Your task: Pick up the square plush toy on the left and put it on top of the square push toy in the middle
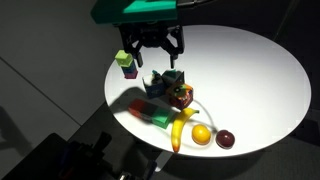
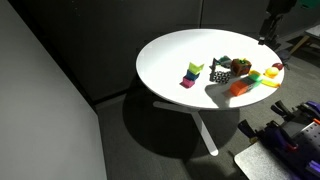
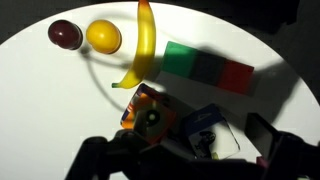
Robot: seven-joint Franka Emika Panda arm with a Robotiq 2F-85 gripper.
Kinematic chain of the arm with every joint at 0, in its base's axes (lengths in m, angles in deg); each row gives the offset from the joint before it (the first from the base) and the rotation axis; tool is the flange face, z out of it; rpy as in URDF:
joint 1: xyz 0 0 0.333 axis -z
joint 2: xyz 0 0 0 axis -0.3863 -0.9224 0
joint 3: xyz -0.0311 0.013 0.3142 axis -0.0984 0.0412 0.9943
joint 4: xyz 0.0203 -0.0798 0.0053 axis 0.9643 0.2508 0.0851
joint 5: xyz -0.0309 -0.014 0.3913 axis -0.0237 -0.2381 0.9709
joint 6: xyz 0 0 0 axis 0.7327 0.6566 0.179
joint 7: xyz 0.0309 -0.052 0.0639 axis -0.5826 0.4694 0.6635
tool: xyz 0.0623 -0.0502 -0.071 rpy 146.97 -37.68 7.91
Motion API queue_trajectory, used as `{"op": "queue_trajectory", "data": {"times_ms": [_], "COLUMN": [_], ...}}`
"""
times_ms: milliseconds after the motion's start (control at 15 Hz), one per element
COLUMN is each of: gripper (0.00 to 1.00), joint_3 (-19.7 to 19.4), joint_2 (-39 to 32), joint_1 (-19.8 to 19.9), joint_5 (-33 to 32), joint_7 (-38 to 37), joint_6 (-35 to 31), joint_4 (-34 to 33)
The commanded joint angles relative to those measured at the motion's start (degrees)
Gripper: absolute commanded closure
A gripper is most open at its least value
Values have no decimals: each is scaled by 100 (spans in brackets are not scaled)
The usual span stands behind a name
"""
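Note:
My gripper point(image 1: 152, 52) is open and empty, and hangs above the table over two square plush toys that lie side by side. The blue square plush point(image 1: 164, 82) shows in the wrist view point(image 3: 208, 128) between my dark fingers point(image 3: 190, 162), well below them. The multicoloured orange square plush point(image 1: 182, 96) touches it and also shows in the wrist view point(image 3: 150, 112). Both plush toys appear small in an exterior view point(image 2: 232, 67).
On the round white table point(image 1: 250, 70) are a stack of yellow-green, blue and pink cubes point(image 1: 127, 65), a red and green block point(image 1: 152, 111), a banana point(image 1: 181, 129), an orange point(image 1: 202, 133) and a dark plum point(image 1: 225, 139). The table edge is near the fruit.

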Motion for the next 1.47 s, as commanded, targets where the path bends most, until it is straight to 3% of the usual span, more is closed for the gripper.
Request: {"op": "queue_trajectory", "data": {"times_ms": [0, 533, 1400], "gripper": [0, 0, 0], "joint_3": [148, 305, 342], "joint_2": [-214, -281, -416], "joint_1": [104, 114, 93], "joint_5": [-170, -271, -288], "joint_7": [375, 1815, 1712], "joint_6": [-40, -496, -466], "joint_4": [-34, 254, 184]}}
